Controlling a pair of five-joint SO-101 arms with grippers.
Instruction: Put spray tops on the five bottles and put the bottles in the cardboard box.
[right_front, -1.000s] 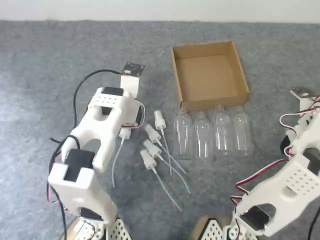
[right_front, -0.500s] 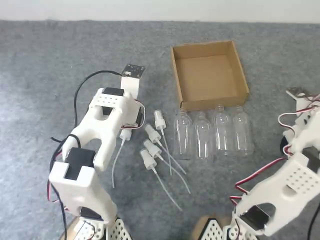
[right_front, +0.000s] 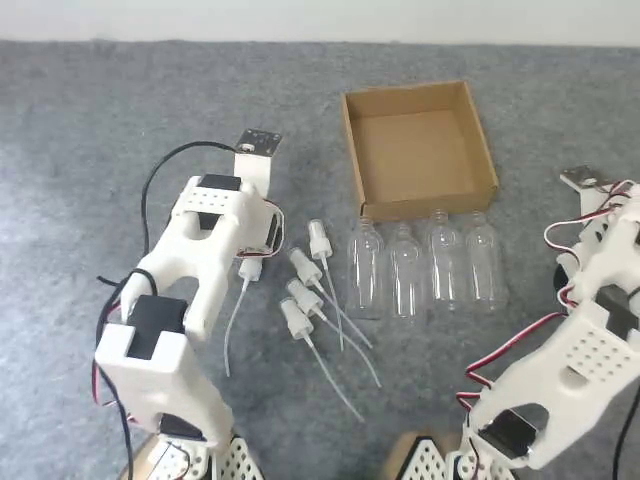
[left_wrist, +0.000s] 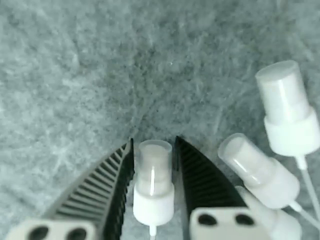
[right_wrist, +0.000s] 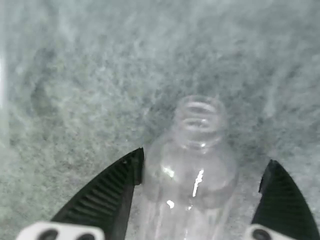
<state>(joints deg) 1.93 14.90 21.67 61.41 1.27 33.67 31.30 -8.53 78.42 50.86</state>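
Note:
My left gripper (left_wrist: 153, 142) is partly open around the cap of a white spray top (left_wrist: 152, 185), one finger on each side; in the high view this spray top (right_front: 250, 268) lies on the carpet under the left arm (right_front: 205, 250), its tube trailing toward the front. Several more spray tops (right_front: 305, 268) lie just to its right, two of them (left_wrist: 287, 107) close by. Several clear bottles (right_front: 405, 270) lie in a row in front of the cardboard box (right_front: 415, 150). My right gripper (right_wrist: 202, 160) is open, its fingers wide on either side of another clear bottle (right_wrist: 197, 150).
Grey carpet covers the table. The right arm (right_front: 600, 290) stands at the right edge, right of the bottle row. Both arm bases sit at the front edge. Bare carpet spreads at the far left and behind the box.
The left arm has shifted slightly left over the spray top. The right arm's wrist has moved a little left and toward the back.

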